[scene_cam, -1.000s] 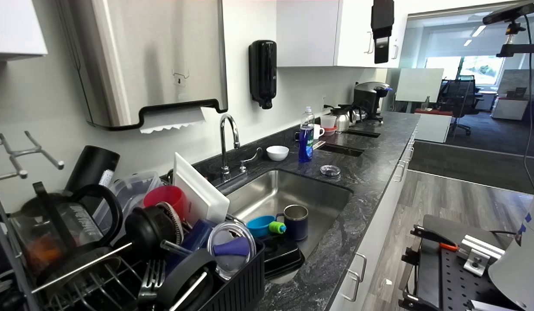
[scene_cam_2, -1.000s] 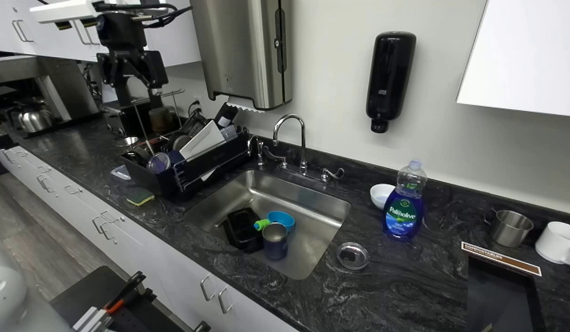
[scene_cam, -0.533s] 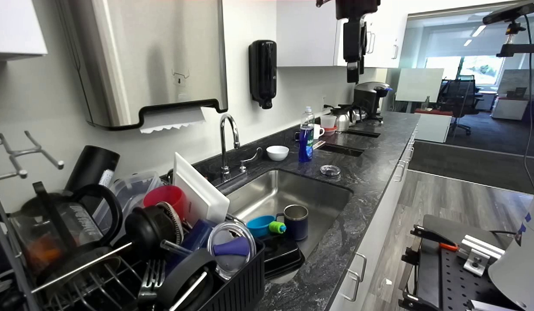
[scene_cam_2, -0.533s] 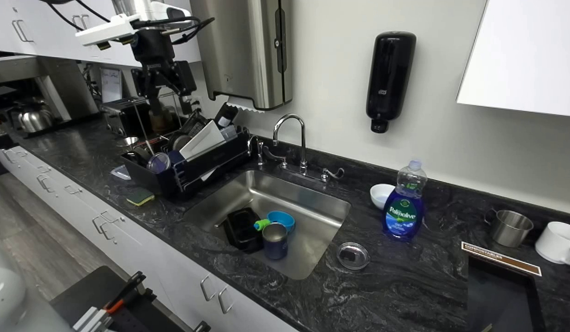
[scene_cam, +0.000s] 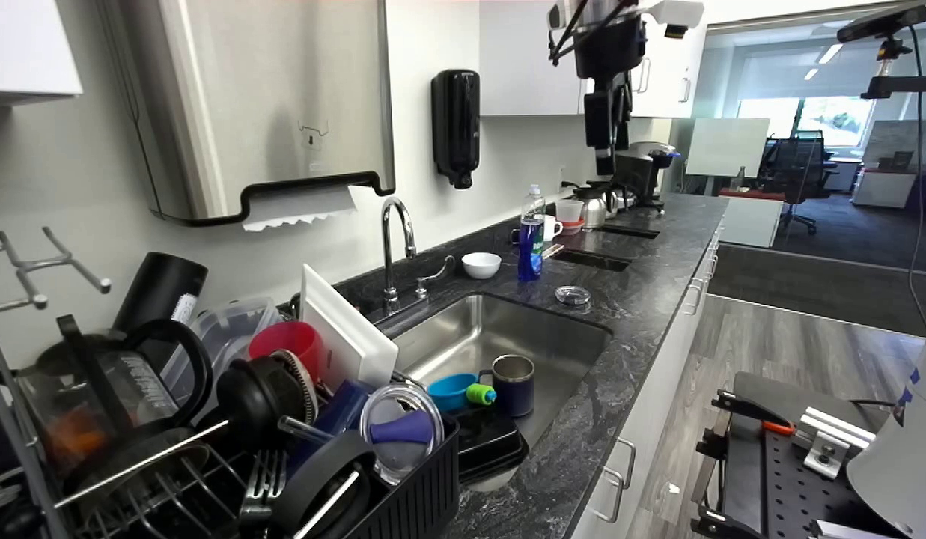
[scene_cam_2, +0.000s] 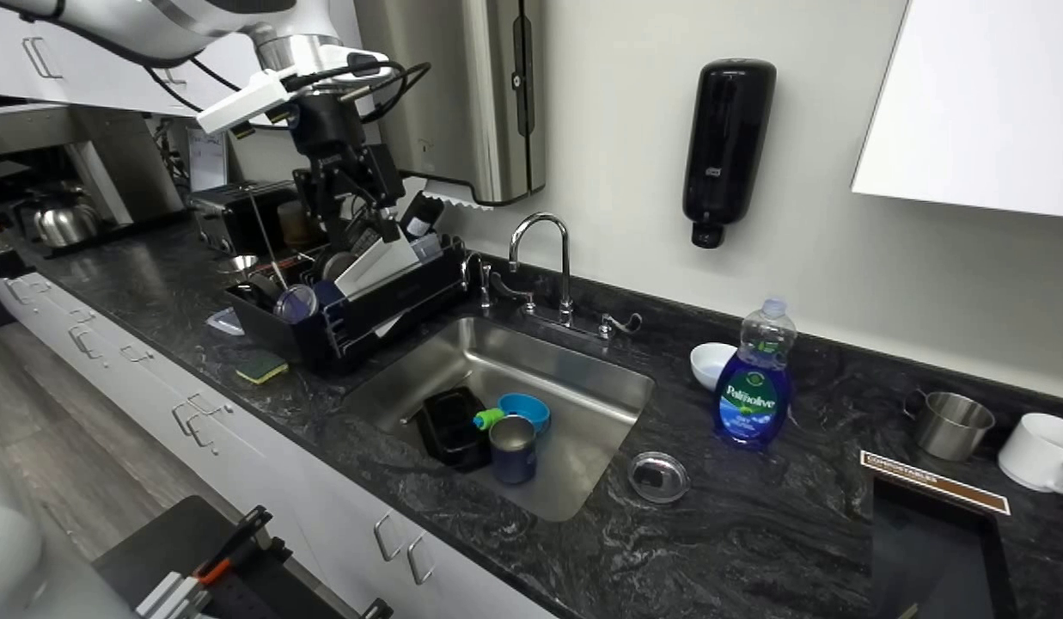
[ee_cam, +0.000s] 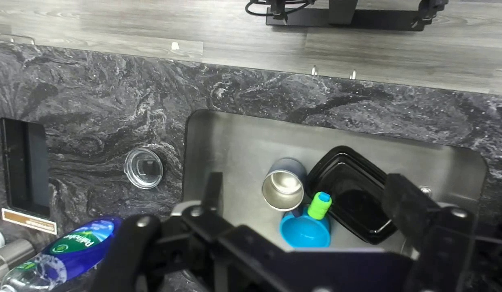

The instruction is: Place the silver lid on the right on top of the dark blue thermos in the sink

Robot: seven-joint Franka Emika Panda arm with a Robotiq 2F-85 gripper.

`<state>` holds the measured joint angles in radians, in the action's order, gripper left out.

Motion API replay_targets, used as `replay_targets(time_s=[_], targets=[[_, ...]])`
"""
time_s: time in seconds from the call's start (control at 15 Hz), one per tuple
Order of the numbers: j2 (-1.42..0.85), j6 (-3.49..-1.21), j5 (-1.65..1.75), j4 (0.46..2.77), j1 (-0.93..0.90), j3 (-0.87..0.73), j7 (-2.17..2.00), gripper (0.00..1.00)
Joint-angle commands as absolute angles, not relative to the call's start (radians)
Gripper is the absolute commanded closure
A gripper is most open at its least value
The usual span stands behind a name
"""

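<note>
Before me, a black pincer [scene_cam_2: 362, 229] hangs in the air with its fingers [ee_cam: 409, 211] spread apart, a round silvery lid [scene_cam_2: 659, 477] lies on the dark marbled tabletop [scene_cam_2: 797, 533] beside the sink [scene_cam_2: 574, 374], where a dark blue thermos [scene_cam_2: 513, 462] stands upright.

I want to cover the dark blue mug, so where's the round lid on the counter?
In an exterior view, the round lid lies on the dark countertop, just right of the sink, lower left of the Palmolive bottle.
</note>
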<state>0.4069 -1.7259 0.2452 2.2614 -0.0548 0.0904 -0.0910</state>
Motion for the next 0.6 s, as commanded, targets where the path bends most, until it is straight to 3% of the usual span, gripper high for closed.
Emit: replay_targets(time_s=[0.0,0.53], targets=[[0.369,-1.811,0.327,2.302,-0.035,0.098,-0.125,0.0],[0.265,-1.955,0.489,2.368,0.001,0.077,-0.184,0.0]])
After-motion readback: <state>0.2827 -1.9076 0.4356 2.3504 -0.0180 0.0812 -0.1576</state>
